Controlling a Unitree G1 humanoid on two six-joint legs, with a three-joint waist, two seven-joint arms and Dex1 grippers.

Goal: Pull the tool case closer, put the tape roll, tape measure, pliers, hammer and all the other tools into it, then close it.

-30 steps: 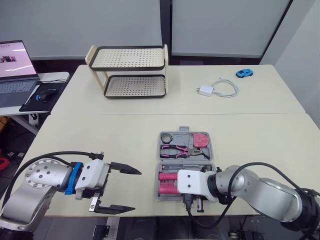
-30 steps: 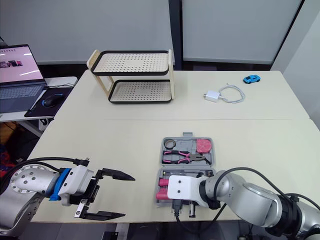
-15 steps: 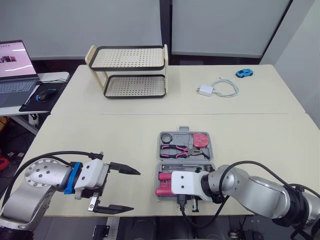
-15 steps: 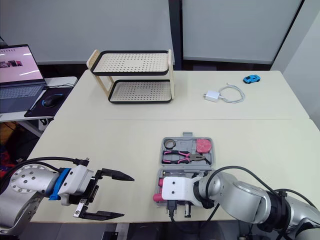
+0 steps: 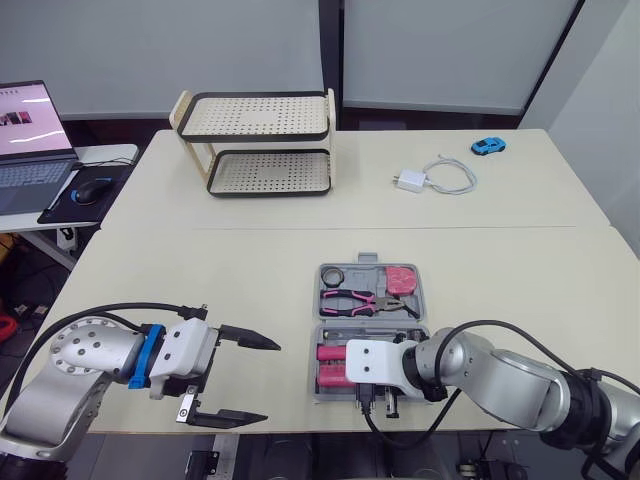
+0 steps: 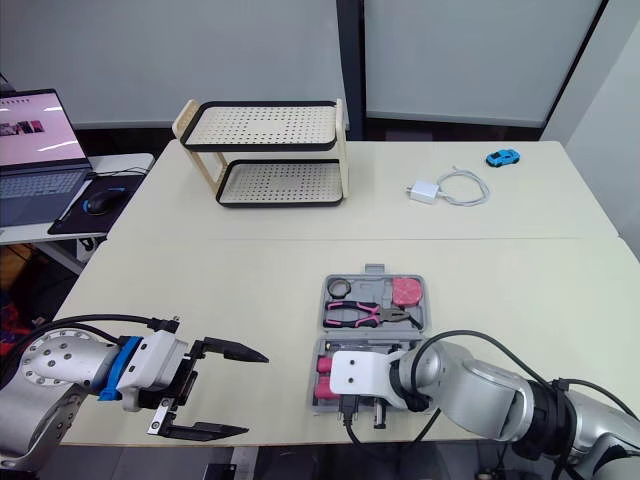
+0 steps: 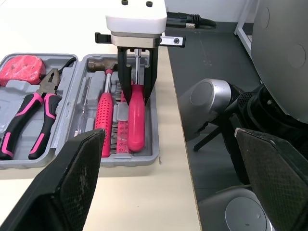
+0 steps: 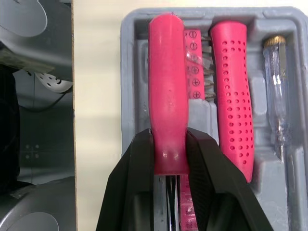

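Note:
The grey tool case (image 5: 372,272) lies open near the table's front edge. Its far half holds the tape roll (image 5: 332,275), the pink-handled pliers (image 5: 355,299) and the pink tape measure (image 5: 402,278). In the near half the hammer's dotted pink handle (image 8: 231,96) lies beside a smooth pink screwdriver handle (image 8: 166,86) and a clear tester screwdriver (image 8: 279,101). My right gripper (image 8: 168,161) is low over that half, shut on the screwdriver handle (image 7: 136,120). My left gripper (image 5: 270,380) hovers open to the left of the case, holding nothing.
A two-tier perforated rack (image 5: 258,143) stands at the back left. A white charger with its cable (image 5: 435,178) and a blue toy car (image 5: 488,146) lie at the back right. A laptop (image 5: 30,140) and a mouse (image 5: 92,188) sit on a side desk.
My right gripper slid left with the screwdriver, its handle poking past the case's left end, then came back a little right so the handle lies inside. The left arm has not moved.

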